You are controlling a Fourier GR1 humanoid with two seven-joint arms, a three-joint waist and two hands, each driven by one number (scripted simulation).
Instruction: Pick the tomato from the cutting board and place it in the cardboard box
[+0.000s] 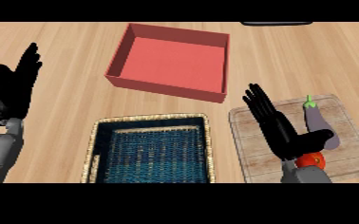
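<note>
Tomato [313, 160]: sitting on the cutting board [259, 137] at the lower right of the frame, partly covered by the right wrist.
Right hand [277, 128]: hovering over the board with fingers straight and pointing to the upper left, thumb sticking out to the right above the tomato; holding nothing.
Key relation: the tomato is lying just below and right of the palm, under the thumb, so the hand is needing to draw back towards the lower right.
Nearer hand: the right; the left hand [20, 83] is held in the air and empty at the left edge.
Cardboard box [172, 61]: standing open on the worktop at upper centre.
Also present: an eggplant [320, 122] beside the thumb.
Hidden: the tomato's lower left side.
</note>
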